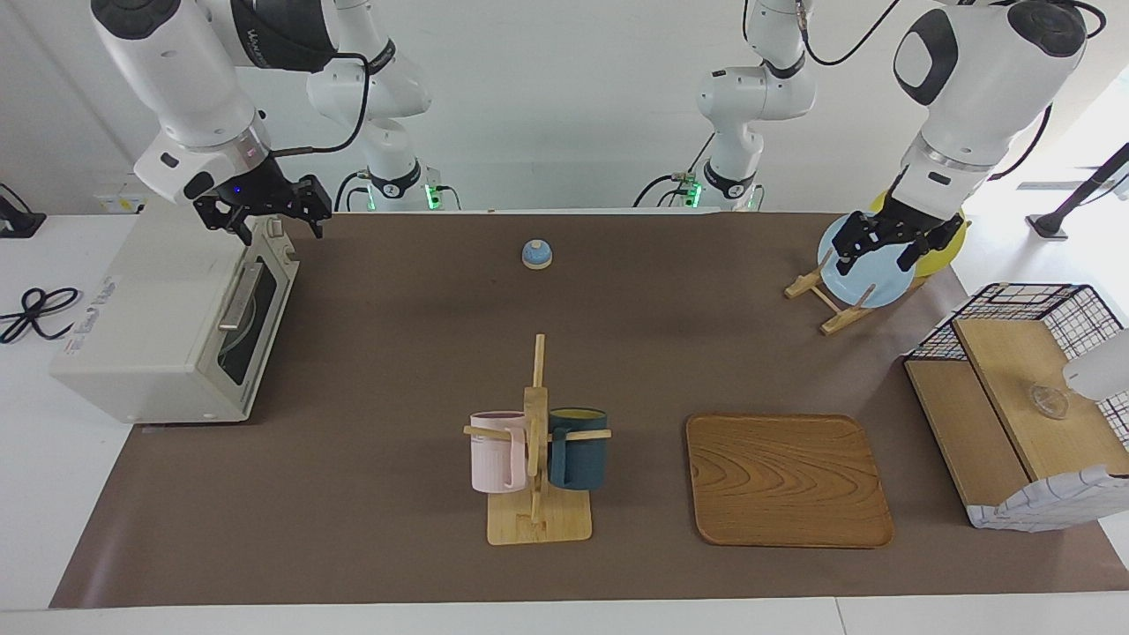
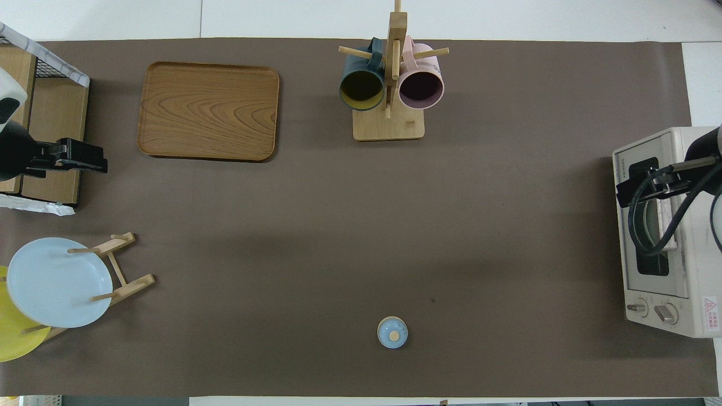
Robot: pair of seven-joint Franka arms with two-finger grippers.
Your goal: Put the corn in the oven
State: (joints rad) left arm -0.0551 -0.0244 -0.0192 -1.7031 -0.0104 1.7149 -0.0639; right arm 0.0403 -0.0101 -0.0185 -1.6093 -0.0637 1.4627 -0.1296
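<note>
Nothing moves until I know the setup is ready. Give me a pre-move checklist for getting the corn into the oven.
1. Corn located: not ok. No corn shows in either view.
2. Oven door open: not ok. It is shut.
3. Right gripper in place: ok. It hangs over the oven's top edge by the door, open and empty.
4. Left gripper out of the way: ok. It waits in the air at the left arm's end of the table.
5. Room for the door to swing down: ok. Only bare mat lies in front of the oven.
</note>
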